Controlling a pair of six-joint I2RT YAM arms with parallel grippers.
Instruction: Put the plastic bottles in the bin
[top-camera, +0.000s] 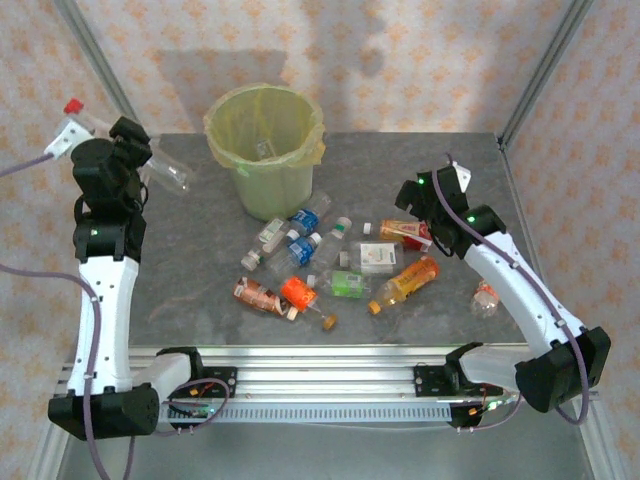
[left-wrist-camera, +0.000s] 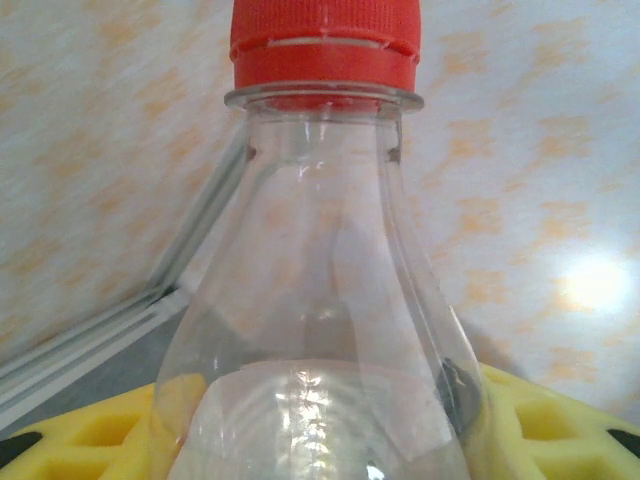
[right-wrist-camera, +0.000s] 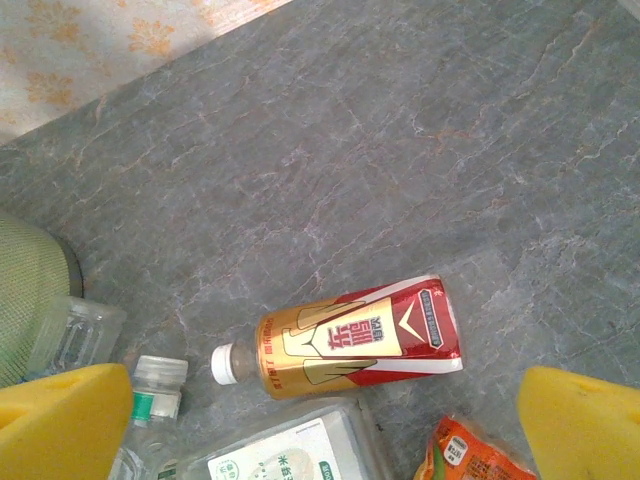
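Observation:
My left gripper (top-camera: 128, 152) is raised at the far left, shut on a large clear bottle with a red cap (top-camera: 72, 105). In the left wrist view that clear bottle (left-wrist-camera: 320, 330) stands between the yellow pads (left-wrist-camera: 560, 430). The bin (top-camera: 265, 150), lined with a yellow-green bag, stands at the back centre with something clear inside. Several small bottles lie in front of it, among them blue-labelled (top-camera: 305, 222) and orange ones (top-camera: 405, 283). My right gripper (top-camera: 425, 200) hangs open over a gold-and-red bottle (right-wrist-camera: 360, 335), which lies on its side between the spread pads (right-wrist-camera: 585, 420).
A crushed bottle (top-camera: 485, 298) lies alone at the right beside the right arm. In the right wrist view a white-and-green labelled bottle (right-wrist-camera: 290, 450) and an orange-labelled one (right-wrist-camera: 470, 455) lie close below the gold one. The grey table (top-camera: 200, 250) ends at the patterned walls.

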